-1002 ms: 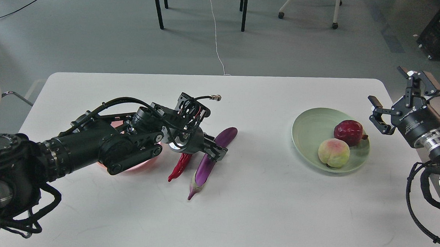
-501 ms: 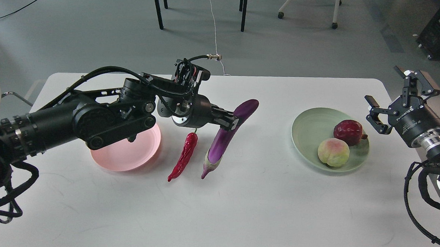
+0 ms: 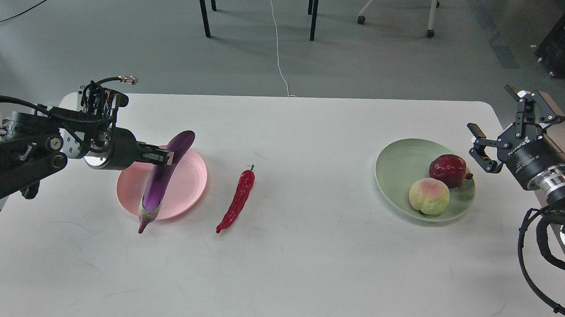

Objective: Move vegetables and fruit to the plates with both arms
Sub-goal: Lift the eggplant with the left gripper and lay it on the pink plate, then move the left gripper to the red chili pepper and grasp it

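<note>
A: Any readable text?

B: Only on the right gripper (image 3: pixel 505 125), at about 3 o'clock. There's a line of pale lettering printed along its black body, running at a slant.

A: Can you read it?

B: No. Too small and tilted; looks like a brand line plus some smaller characters, can't make out letters.

A: Anything on the pale green plate (image 3: pixel 397 158) or the pale pink plate (image 3: pixel 191 183)?

B: No print that I can read.

A: Left gripper (image 3: pixel 165 157), at 9 o'clock?

B: No lettering legible there.

A: The bench (image 3: pixel 307 255)?

B: Plain white, nothing readable.
</note>
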Action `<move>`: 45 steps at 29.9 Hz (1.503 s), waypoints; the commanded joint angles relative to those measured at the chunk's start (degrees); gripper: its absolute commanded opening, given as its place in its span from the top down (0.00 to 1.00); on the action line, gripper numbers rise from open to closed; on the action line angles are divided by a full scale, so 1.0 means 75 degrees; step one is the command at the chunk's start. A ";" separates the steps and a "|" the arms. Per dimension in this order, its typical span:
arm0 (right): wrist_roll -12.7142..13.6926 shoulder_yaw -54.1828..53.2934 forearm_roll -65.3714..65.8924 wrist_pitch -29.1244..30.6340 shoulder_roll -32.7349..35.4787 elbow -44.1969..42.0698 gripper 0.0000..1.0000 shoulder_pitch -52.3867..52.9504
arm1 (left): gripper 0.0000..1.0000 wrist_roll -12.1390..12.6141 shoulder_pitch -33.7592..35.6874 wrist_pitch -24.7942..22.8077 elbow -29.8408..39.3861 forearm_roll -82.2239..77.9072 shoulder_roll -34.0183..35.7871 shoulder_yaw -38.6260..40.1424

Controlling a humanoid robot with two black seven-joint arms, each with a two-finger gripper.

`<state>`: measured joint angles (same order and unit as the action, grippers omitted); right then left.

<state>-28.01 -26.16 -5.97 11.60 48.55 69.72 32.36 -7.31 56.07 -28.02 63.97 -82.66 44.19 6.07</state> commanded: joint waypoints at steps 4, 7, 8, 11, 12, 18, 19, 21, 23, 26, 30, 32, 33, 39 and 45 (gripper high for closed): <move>0.0002 0.0019 0.0011 0.0001 -0.0016 0.0090 0.02 -0.0002 | 0.76 -0.0056 -0.0210 0.0056 -0.0349 -0.0017 -0.0009 0.0011; 0.0002 0.0054 0.0023 -0.0011 -0.0028 0.0114 0.02 -0.0002 | 0.65 -0.0080 -0.0328 0.0126 -0.0618 -0.0017 -0.0021 -0.0001; 0.0002 0.0066 0.0046 -0.0011 -0.0028 0.0114 0.02 -0.0002 | 0.59 -0.0080 -0.0374 0.0138 -0.0677 -0.0017 -0.0010 0.0011; 0.0002 0.0066 0.0047 -0.0011 -0.0028 0.0114 0.02 -0.0002 | 0.23 -0.0219 -0.0398 0.0161 -0.0736 -0.0005 0.0014 0.0034; 0.0002 0.0066 0.0047 -0.0011 -0.0028 0.0114 0.02 -0.0002 | 0.04 -0.0278 -0.0398 0.0173 -0.0736 -0.0005 0.0025 0.0069; 0.0002 0.0055 0.0047 0.0001 -0.0028 0.0137 0.02 -0.0002 | 0.01 -0.0314 -0.0270 0.0196 -0.0736 0.0006 -0.0009 0.0128; 0.0002 0.0055 0.0047 -0.0011 -0.0028 0.0149 0.02 -0.0002 | 0.01 -0.0325 -0.0188 0.0196 -0.0713 0.0006 -0.0021 0.0128; 0.0002 0.0055 0.0047 -0.0011 -0.0004 0.0184 0.02 -0.0002 | 0.01 -0.0337 -0.0024 0.0196 -0.0666 0.0018 -0.0045 0.0128; 0.0002 0.0055 0.0047 0.0001 0.0007 0.0196 0.02 -0.0002 | 0.01 -0.0384 0.0046 0.0196 -0.0608 0.0018 -0.0045 0.0140; 0.0002 0.0043 0.0058 0.0001 0.0007 0.0184 0.02 -0.0002 | 0.01 -0.0571 0.0362 0.0208 -0.0176 0.0018 -0.0150 0.0198; 0.0002 0.0019 0.0058 0.0001 0.0007 0.0172 0.02 -0.0002 | 0.01 -0.0455 0.0481 0.0453 0.0925 0.0018 -0.0442 0.0397; 0.0002 0.0019 0.0058 0.0001 0.0007 0.0184 0.02 0.0010 | 0.01 -0.0338 0.0457 0.0618 0.1196 -0.0040 -0.0781 0.0351; 0.0002 0.0019 0.0058 0.0001 0.0007 0.0184 0.02 0.0010 | 0.01 -0.0233 0.0422 0.0653 0.1232 -0.0110 -0.0980 0.0327; 0.0002 0.0008 0.0058 0.0001 0.0031 0.0172 0.02 0.0010 | 0.01 -0.0080 -0.0011 0.0677 0.1081 -0.1492 -0.2164 0.0280; 0.0002 0.0008 0.0058 0.0001 0.0148 0.0184 0.02 -0.0002 | 0.01 -0.0080 -0.0468 0.0700 0.0330 -0.1775 -0.2600 0.0292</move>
<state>-27.99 -26.12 -5.53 11.61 49.41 71.12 32.42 -7.90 54.24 -22.84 68.02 -95.53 25.36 8.17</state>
